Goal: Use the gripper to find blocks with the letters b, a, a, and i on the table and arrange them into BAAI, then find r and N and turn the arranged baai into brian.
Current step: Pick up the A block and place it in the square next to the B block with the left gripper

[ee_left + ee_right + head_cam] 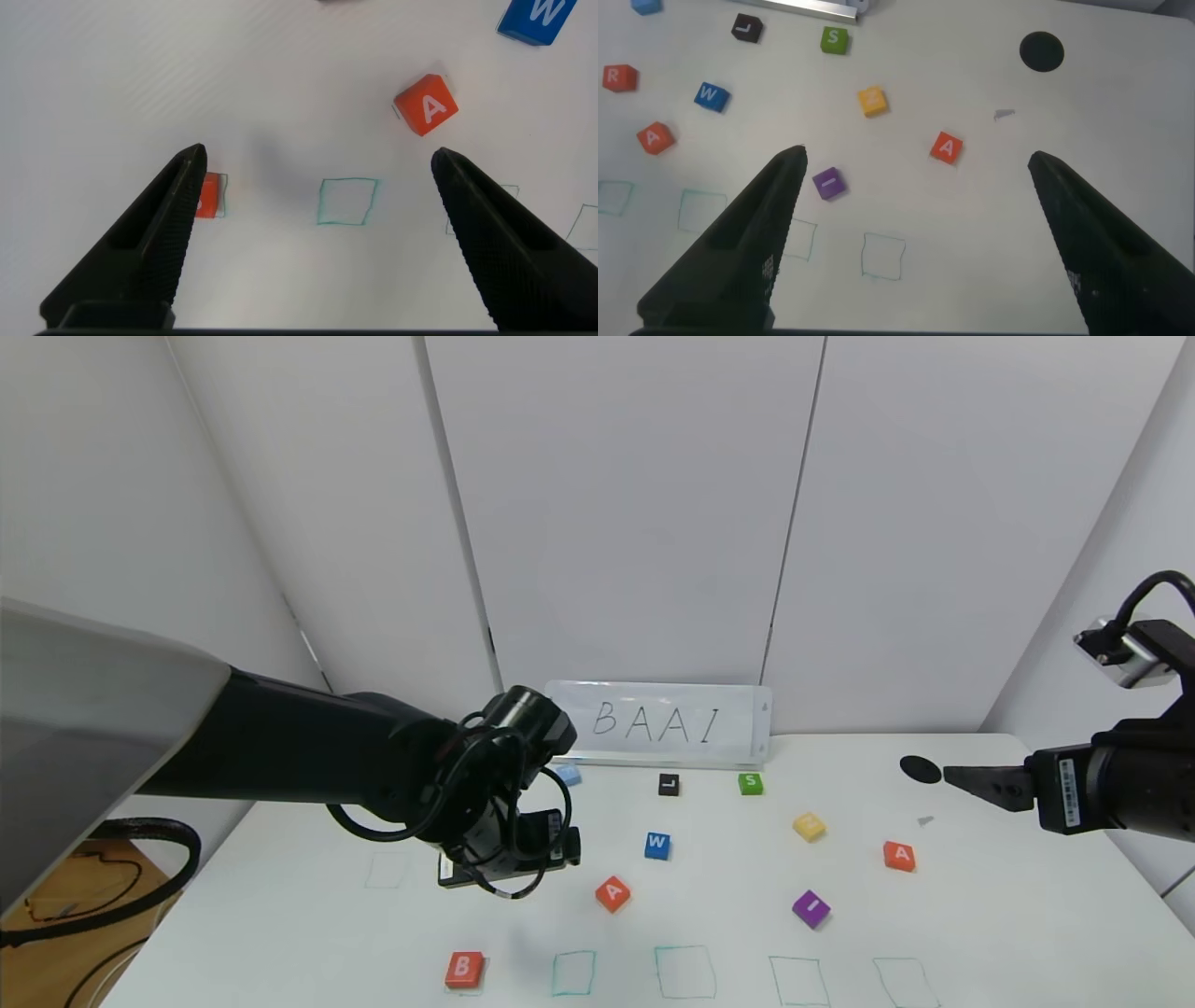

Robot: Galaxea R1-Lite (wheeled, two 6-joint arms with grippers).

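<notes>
**Left tool spread wide over the smooth white worktop, B block seated in the first square**

The matte white, round-cornered worktop [280, 896] carries a front row of thin green hand-drawn squares. The flat orange-red square block with a white B [464, 969] sits at the leftmost of them; in the left wrist view it shows only partly, behind one finger. The next green outline [347, 201] holds nothing.

The left tool [313, 247], black with ribbed wedge-shaped fingers [154, 243], hangs above the worktop with its jaws wide apart and nothing between them. Beyond it lies a tilted orange-red A block [612, 893], just short of a glossy blue W block [657, 845].

The second orange-red A block [899, 856] rests toward the right, with the purple square I block [811, 908] nearer the front, lying askew. The orange-red R block [618, 77] appears only in the right wrist view, well off to the left side.

The right tool [910, 243] hovers at the right edge, fingers likewise parted and empty, near a round black hole [920, 768]. A yellow block [809, 826] bears a letter too faint to read. A glossy whiteboard strip [663, 723] at the back reads BAAI.
</notes>
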